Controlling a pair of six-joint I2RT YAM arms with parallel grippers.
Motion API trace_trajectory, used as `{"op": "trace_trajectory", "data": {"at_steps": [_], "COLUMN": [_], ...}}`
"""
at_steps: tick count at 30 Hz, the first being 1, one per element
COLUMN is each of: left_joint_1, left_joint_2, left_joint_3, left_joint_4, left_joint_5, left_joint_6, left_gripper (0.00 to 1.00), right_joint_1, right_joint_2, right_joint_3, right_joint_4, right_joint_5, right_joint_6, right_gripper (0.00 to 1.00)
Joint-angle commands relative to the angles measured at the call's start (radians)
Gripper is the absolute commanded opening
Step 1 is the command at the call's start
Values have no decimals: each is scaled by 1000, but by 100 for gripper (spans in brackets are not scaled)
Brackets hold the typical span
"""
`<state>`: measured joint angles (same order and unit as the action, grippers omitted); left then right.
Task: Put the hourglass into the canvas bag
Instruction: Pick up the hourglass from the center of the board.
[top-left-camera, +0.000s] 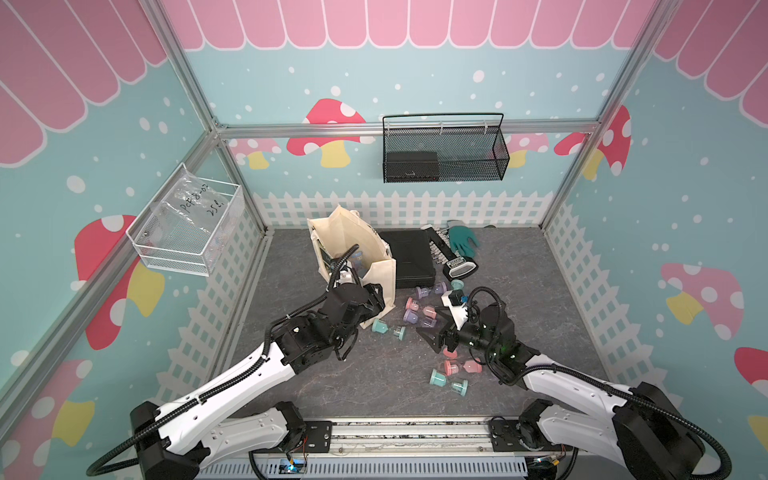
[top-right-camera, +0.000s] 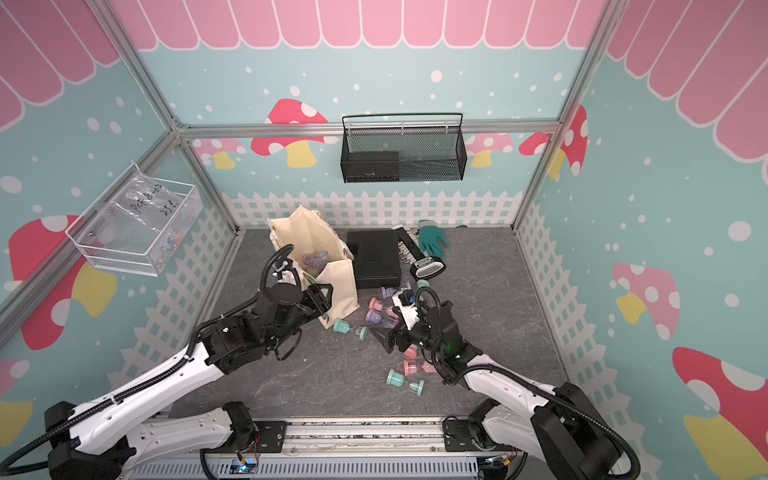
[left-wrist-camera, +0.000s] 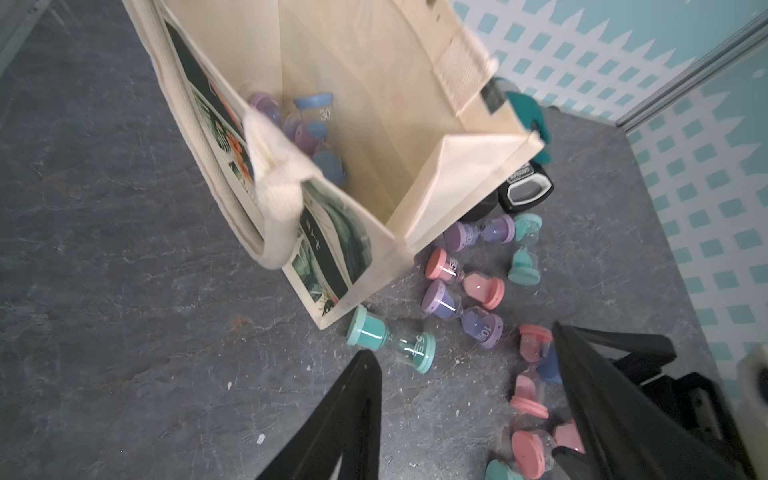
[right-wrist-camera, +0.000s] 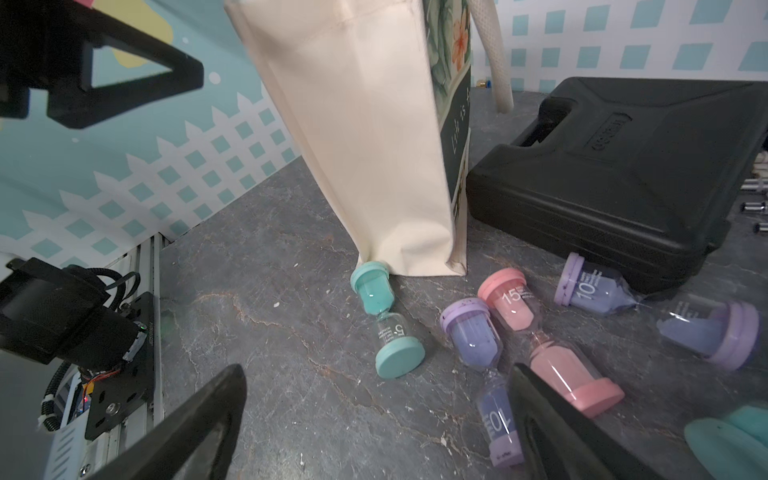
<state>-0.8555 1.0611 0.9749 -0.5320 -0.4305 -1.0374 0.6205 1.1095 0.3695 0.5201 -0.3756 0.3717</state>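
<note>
First the canvas bag: stands upright on the grey floor, mouth open upward, one handle hanging over a printed side. Just beside the bag, on its side away from the left arm, a flat black case; touching the bag or only very close, hard to tell.

Next the grippers. Just beside the bag, raised to the height of its upper part, the left gripper: jaws apart at a middle width, nothing between them, so empty. Near the bag on the case side, well above the floor, the right gripper: jaws very wide, also holding nothing.

Then the small things. Inside the bag, at the bottom, a few hourglasses, blue and purple; looks like three, but cannot count them surely. Outside the bag, lying on the floor between the bag and the right gripper, many more: a teal hourglass touching the bottom corner of the bag, near it a purple hourglass and a pink hourglass side by side, a second purple one against the case, and more pink and teal ones farther from the bag, past the right gripper.

As a judgement: task started but far from finished. Some pieces in the bag, roughly eight or nine left outside, none in a grip. Next step probably a new pick, perhaps of the teal or purple piece under the right gripper.
</note>
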Motion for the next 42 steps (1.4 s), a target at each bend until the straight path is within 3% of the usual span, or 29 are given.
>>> {"op": "trace_trajectory", "data": {"at_steps": [1, 16, 29, 42], "left_joint_1": [-13, -14, -2, 29], "left_joint_2": [30, 273, 550, 645], "left_joint_3": [-56, -159, -60, -48], "left_joint_4": [-8, 152, 169, 146], "left_joint_5": [31, 50, 62, 2], "left_joint_6": [-146, -396, -491, -536], "left_gripper": [71, 75, 76, 76], "right_joint_1": [-3, 0, 0, 0], "right_joint_2": [2, 74, 67, 71], "right_joint_3": [-20, -78, -112, -113], "right_joint_4": [16, 201, 246, 248], "right_joint_5": [3, -19, 5, 18], "right_joint_6": [0, -28, -48, -48], "right_gripper": [99, 100, 100, 100]}}
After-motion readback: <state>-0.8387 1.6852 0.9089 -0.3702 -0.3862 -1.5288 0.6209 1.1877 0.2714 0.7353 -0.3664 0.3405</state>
